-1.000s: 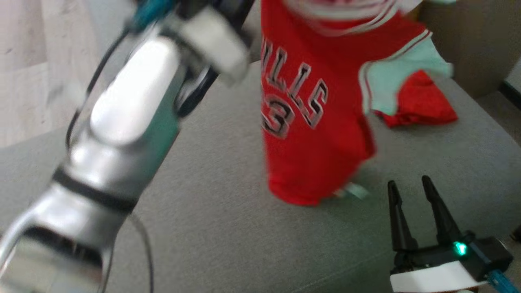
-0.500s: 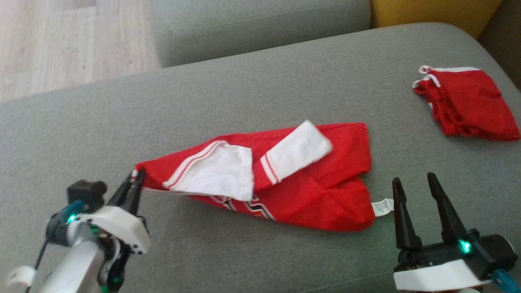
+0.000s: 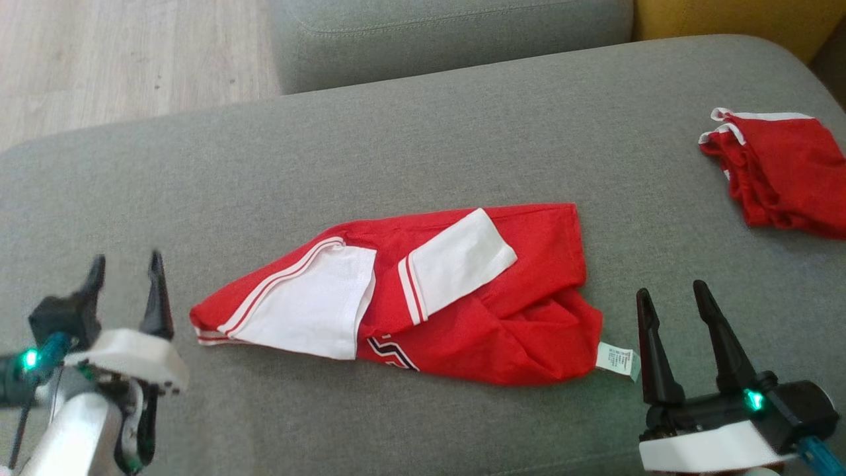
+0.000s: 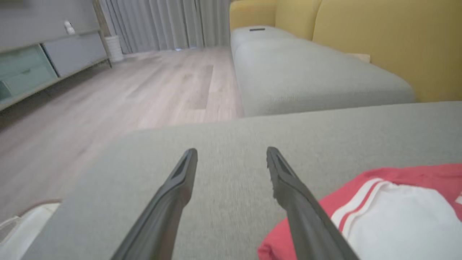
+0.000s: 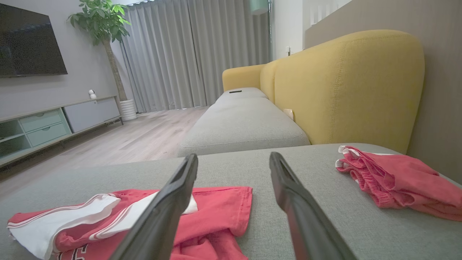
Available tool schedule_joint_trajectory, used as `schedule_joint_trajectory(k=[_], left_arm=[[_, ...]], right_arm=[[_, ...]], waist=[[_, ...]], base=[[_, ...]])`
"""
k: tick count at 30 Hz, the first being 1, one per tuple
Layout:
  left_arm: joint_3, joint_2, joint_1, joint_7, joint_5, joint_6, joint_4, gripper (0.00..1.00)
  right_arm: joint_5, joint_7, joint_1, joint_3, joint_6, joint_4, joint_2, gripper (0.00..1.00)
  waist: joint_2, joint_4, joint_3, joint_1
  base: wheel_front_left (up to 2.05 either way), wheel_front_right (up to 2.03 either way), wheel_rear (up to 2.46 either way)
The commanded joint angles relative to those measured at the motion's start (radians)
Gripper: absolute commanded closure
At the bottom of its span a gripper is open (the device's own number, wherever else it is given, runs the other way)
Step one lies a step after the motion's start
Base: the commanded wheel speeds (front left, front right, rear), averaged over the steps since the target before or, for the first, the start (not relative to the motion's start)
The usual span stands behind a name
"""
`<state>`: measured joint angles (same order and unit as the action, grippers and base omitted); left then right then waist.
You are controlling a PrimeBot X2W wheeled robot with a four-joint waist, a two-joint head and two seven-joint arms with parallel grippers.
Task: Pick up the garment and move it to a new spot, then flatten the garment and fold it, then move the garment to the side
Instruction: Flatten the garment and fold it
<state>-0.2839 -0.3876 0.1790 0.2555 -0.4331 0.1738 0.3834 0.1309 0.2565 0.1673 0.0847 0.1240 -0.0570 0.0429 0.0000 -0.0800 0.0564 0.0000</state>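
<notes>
I've got the jersey lying across the middle of the sofa seat. My left gripper is just off its left end, not touching. My right gripper is beside the tag at its right end. The shorts are well apart, far right, further back.

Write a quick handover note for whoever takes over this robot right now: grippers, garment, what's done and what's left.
Left gripper: open, empty, just left of the red jersey.
Right gripper: open, empty, near the jersey's tag end.
Jersey: lying rumpled on the grey cushion, white sleeves flopped across it. A second red garment sits apart at far right.
Done: jersey appears placed at its spot.
Left: flatten, fold, move aside.
</notes>
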Motion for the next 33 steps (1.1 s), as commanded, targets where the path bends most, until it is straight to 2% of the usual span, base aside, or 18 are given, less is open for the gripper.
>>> schedule_joint_trajectory(k=[1, 4, 7, 9, 14, 16, 19, 21, 26, 33], left_arm=[[0.047, -0.027, 0.038, 0.006, 0.039, 0.019, -0.074, 0.00], [0.015, -0.017, 0.031, 0.006, 0.127, 0.021, -0.181, 0.00], [-0.075, 0.012, 0.052, 0.005, 0.186, -0.017, -0.209, 0.00], [-0.150, 0.051, 0.087, -0.011, 0.219, -0.046, -0.206, 0.00], [-0.342, 0.192, 0.193, -0.107, 0.282, -0.130, -0.119, 0.00], [-0.395, 0.253, 0.237, -0.133, 0.288, -0.163, -0.068, 0.00], [-0.446, 0.305, 0.301, -0.162, 0.283, -0.199, 0.039, 0.00], [-0.468, 0.321, 0.344, -0.190, 0.284, -0.199, 0.123, 0.00], [-0.513, 0.333, 0.453, -0.242, 0.333, -0.144, 0.306, 0.00], [-0.555, 0.337, 0.502, -0.260, 0.311, -0.162, 0.399, 0.00]], right_arm=[[0.001, 0.005, -0.046, 0.022, 0.007, -0.031, 0.007, 0.00], [0.004, 0.005, -0.048, 0.021, 0.007, -0.033, 0.007, 0.00], [0.007, 0.005, -0.053, 0.026, 0.007, -0.033, 0.007, 0.00], [0.008, 0.005, -0.059, 0.030, 0.007, -0.032, 0.007, 0.00], [0.012, 0.005, -0.077, 0.046, 0.007, -0.028, 0.007, 0.00], [0.012, 0.005, -0.086, 0.055, 0.007, -0.027, 0.007, 0.00], [0.011, 0.005, -0.099, 0.058, 0.007, -0.025, 0.007, 0.00], [0.010, 0.005, -0.107, 0.063, 0.007, -0.022, 0.007, 0.00], [0.016, 0.005, -0.127, 0.077, 0.007, -0.020, 0.007, 0.00], [0.018, 0.005, -0.127, 0.079, 0.007, -0.018, 0.007, 0.00]], waist=[[0.0000, 0.001, 0.002, 0.0000], [0.0000, 0.001, 0.010, 0.0000], [0.0000, -0.005, 0.020, 0.0000], [0.0000, -0.011, 0.029, 0.0000], [0.0000, -0.039, 0.052, 0.0000], [0.0000, -0.054, 0.065, 0.0000], [0.0000, -0.074, 0.081, 0.0000], [0.0000, -0.091, 0.091, 0.0000], [0.0000, -0.127, 0.116, 0.0000], [0.0000, -0.147, 0.122, 0.0000]], base=[[0.00, 0.00, 0.00], [0.00, 0.00, 0.00], [0.00, 0.00, 0.00], [0.00, 0.00, 0.00], [0.00, 0.00, 0.00], [0.00, 0.00, 0.00], [0.00, 0.00, 0.00], [0.00, 0.00, 0.00], [0.00, 0.00, 0.00], [0.00, 0.00, 0.00]])
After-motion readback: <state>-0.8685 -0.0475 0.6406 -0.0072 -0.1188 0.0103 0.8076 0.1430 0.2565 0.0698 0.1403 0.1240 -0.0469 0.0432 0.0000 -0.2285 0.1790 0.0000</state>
